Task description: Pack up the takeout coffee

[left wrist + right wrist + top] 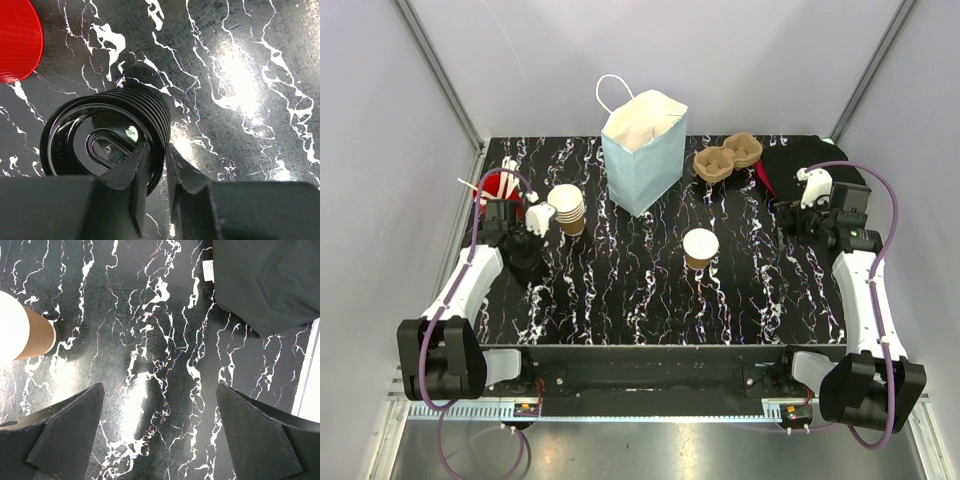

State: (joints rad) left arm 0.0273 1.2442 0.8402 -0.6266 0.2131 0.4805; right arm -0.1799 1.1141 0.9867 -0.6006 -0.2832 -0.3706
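Left pincer [156,149] drawn narrow across the rim of the top black lid [107,147], one finger inside and one outside; not gripping it yet. That lid sits on a nested lid stack [152,107] on the tabletop [240,150]. Right pincer [159,387] is wide open, holding nothing. Tan cup [700,247] upright, unlidded, mid-tabletop, well apart from the lids. Risk: nested lids cling, so a lift may drag several up together. The thin rim could also slip from so shallow a pinch.
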